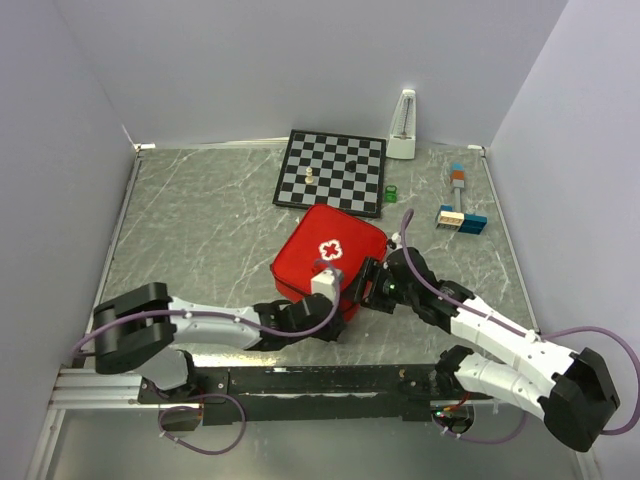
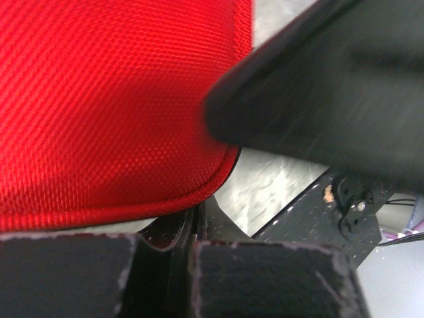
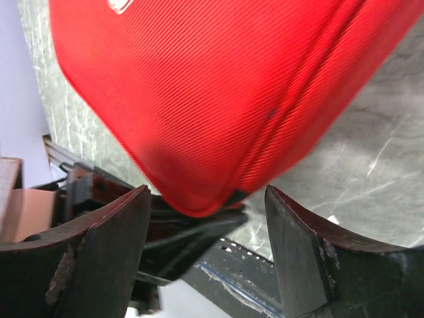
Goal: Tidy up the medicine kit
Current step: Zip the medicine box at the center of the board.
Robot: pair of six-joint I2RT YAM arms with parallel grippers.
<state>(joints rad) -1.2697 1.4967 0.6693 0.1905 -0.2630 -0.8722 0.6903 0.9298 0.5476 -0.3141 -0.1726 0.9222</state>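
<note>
Closed medicine kit (image 1: 330, 255) lies cross-up on the surface (image 1: 200, 220) near the chessboard (image 1: 333, 170); left claw (image 2: 192, 252) pinched together on its near edge's black strip, likely anchoring it, while right claw (image 3: 207, 195) gapes astride a corner, gripping nothing.

medicine kit (image 2: 99, 99) showed red woven cloth, fine ribbed weave, matt, faint sheen; edge piped. table (image 1: 200, 230) looked grey marbled, smooth, glossy. right gripper (image 3: 207, 199) fingers (image 3: 99, 265) were black, matt, rough, scuffed pale along edges. left gripper (image 2: 192, 248) pads (image 2: 66, 278) were black, grainy, whitish at rims. chessboard (image 1: 333, 170) looked smooth, low sheen.
</note>
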